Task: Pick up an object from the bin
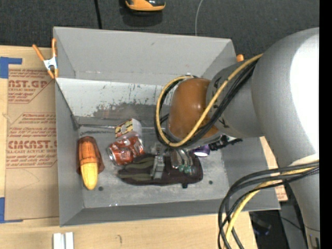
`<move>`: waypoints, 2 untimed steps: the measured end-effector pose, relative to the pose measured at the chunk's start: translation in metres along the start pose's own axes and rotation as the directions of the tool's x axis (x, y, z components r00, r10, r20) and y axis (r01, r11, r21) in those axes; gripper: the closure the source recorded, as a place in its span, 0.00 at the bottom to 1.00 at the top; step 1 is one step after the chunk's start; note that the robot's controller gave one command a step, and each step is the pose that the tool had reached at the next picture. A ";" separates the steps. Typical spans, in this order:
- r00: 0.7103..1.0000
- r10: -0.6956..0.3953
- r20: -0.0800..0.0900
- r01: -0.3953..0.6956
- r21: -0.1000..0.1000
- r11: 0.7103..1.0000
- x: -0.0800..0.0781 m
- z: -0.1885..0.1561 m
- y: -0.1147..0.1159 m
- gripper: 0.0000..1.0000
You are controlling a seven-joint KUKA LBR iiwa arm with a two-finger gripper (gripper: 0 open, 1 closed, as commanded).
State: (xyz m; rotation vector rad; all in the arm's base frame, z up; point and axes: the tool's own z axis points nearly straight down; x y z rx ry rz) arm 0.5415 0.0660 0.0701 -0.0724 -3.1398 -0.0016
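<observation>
The gripper [170, 164] is low over the floor of the grey metal bin [140, 61], toward its front right. It is directly above a flat dark brown floppy thing [136, 174], perhaps a glove, that lies along the front of the floor. Whether the tool is released or clenched cannot be told here. A crushed red drink can [124, 150] lies just left of the gripper, at the dark thing's upper edge. Farther left, apart, lies an orange and yellow plastic cylinder [88, 162].
</observation>
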 end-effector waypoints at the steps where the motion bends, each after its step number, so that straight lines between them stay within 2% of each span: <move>1: 1.000 0.000 0.000 0.000 0.000 1.000 0.000 0.000 0.000 1.00; 2: 1.000 -0.009 0.006 0.009 0.000 1.000 -0.010 -0.150 -0.018 1.00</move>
